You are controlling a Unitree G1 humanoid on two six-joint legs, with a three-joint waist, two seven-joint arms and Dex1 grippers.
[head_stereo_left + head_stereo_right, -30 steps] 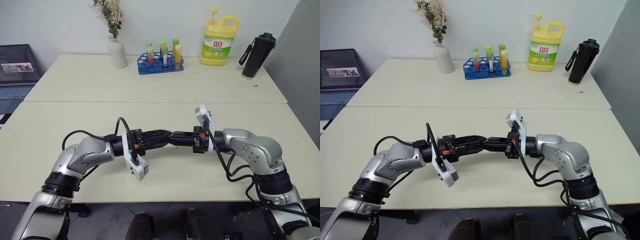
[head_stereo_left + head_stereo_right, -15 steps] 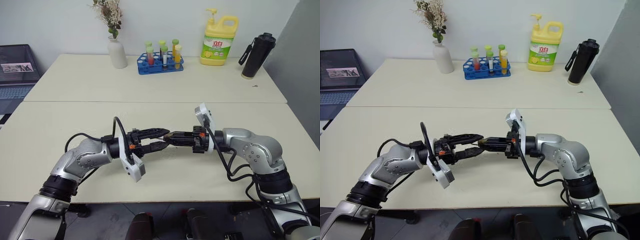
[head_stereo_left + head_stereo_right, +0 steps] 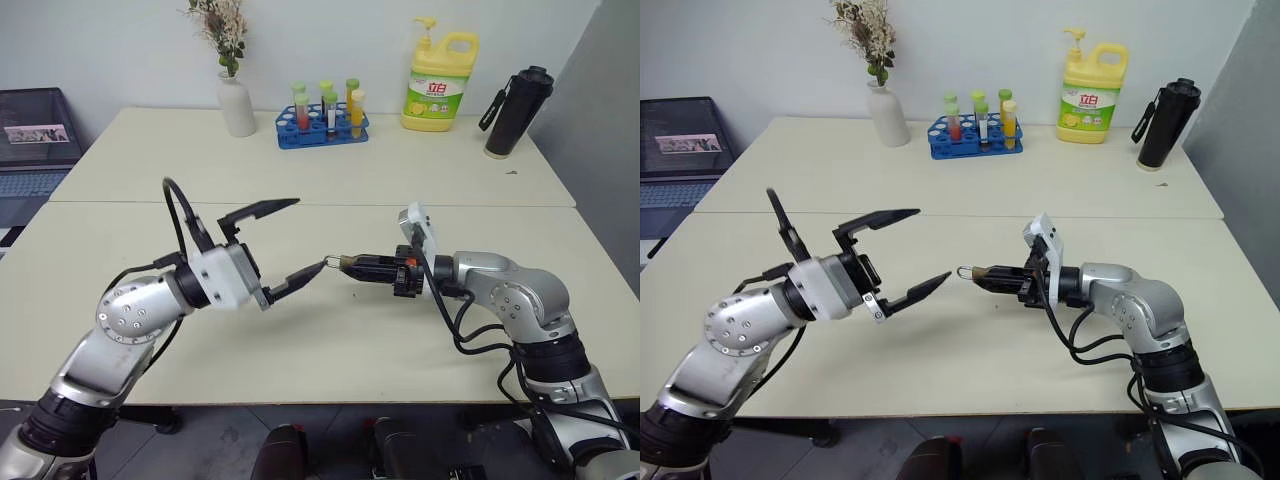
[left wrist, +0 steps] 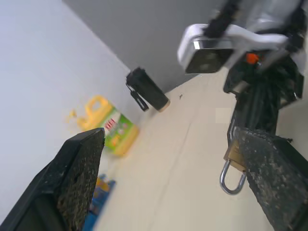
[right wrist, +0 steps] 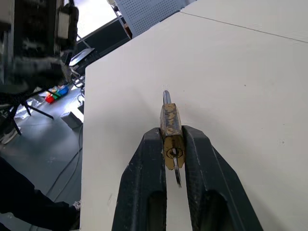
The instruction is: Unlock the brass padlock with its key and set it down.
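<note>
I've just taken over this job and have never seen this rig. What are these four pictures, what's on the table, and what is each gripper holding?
This is a humanoid robot with two arms, each ending in a two-fingered black gripper. Two pictures come from its head, looking down over a cream table; the other two from cameras on its wrists.

The right gripper is shut on the brass padlock, with the shackle pointing out past the fingertips; the right wrist view shows the key in the keyhole. The left gripper is wide open and holds nothing.

At the table's far edge stand a white vase, a blue rack of tubes, a yellow detergent bottle and a black flask.
</note>
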